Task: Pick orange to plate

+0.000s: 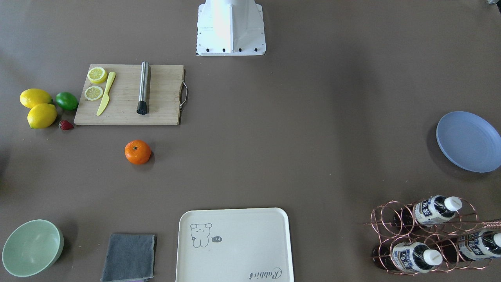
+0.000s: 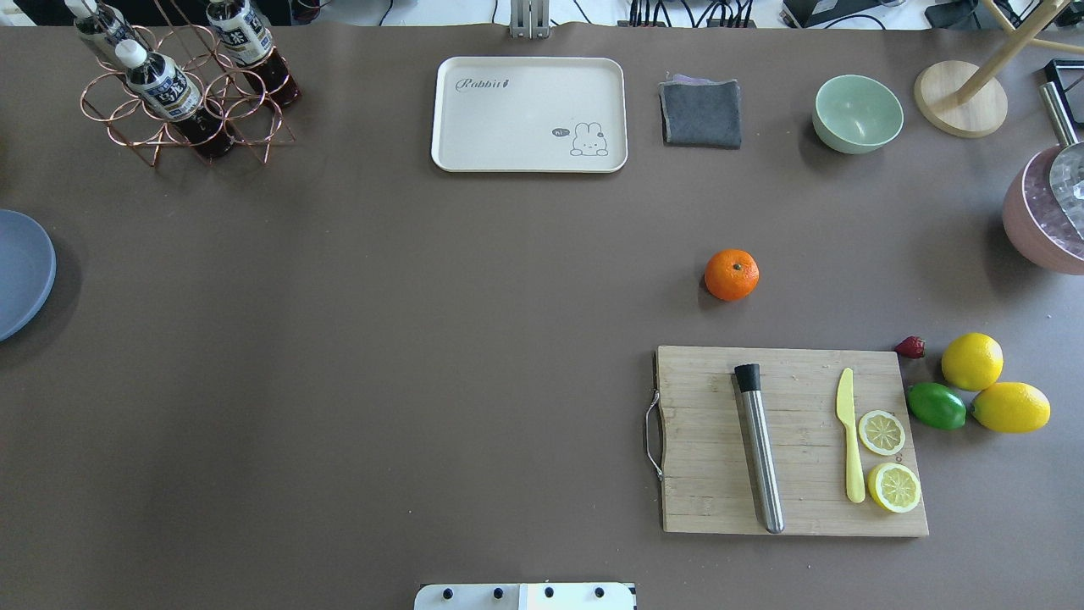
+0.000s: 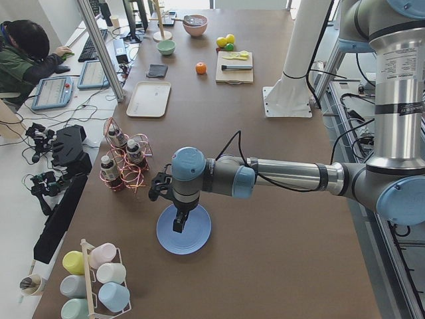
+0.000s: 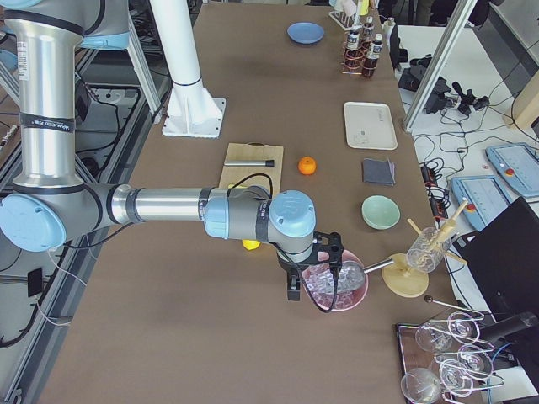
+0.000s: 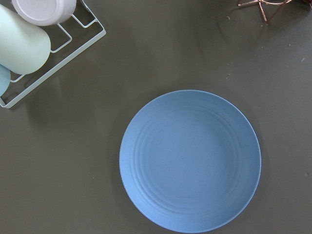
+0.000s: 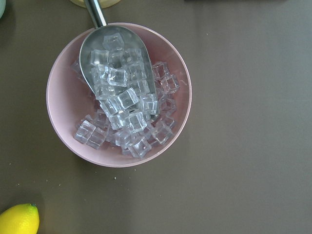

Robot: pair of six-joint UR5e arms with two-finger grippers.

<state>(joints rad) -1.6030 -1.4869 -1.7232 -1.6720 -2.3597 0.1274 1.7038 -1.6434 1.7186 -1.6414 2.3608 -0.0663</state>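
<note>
Well, the orange (image 2: 732, 274) sits on the desk (image 2: 339, 339) just beyond the board (image 2: 703, 424) — well apart from the plate (image 2: 21, 271) at the left end. The left gripper (image 3: 178, 224) hangs over the plate, the right gripper (image 4: 293, 290) by the ice bowl (image 6: 61, 97); whether either is open, I cannot tell.

In the overhead view a wooden cutting board (image 2: 809, 462) lies near right, bearing a steel rod (image 2: 760, 449), a yellow knife (image 2: 849, 436) and two lemon slices (image 2: 882, 432). Two lemons (image 2: 971, 361), a lime (image 2: 937, 406) and a strawberry (image 2: 910, 346) sit just right of it. Far side: cream tray (image 2: 525, 119), grey cloth (image 2: 701, 112), green bowl (image 2: 857, 114).
</note>
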